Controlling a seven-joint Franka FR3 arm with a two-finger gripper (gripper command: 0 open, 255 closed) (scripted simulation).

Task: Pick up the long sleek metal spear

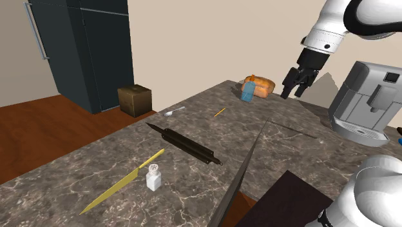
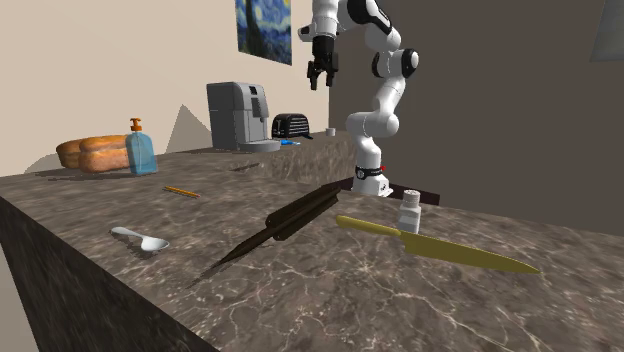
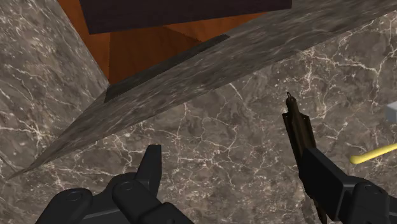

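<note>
Hovering high over the bench's far end in the shoulder view, the gripper has its fingers spread, holding nothing. The dark spear lies mid-bench, well apart from it; a white shaker and yellow knife sit near, toward the view's left. A spoon, blue bottle and bread lie farther off.

From the second exterior view, the spear lies between the spoon and the shaker.

At the wrist, the spear's tip shows just beside one finger.
</note>
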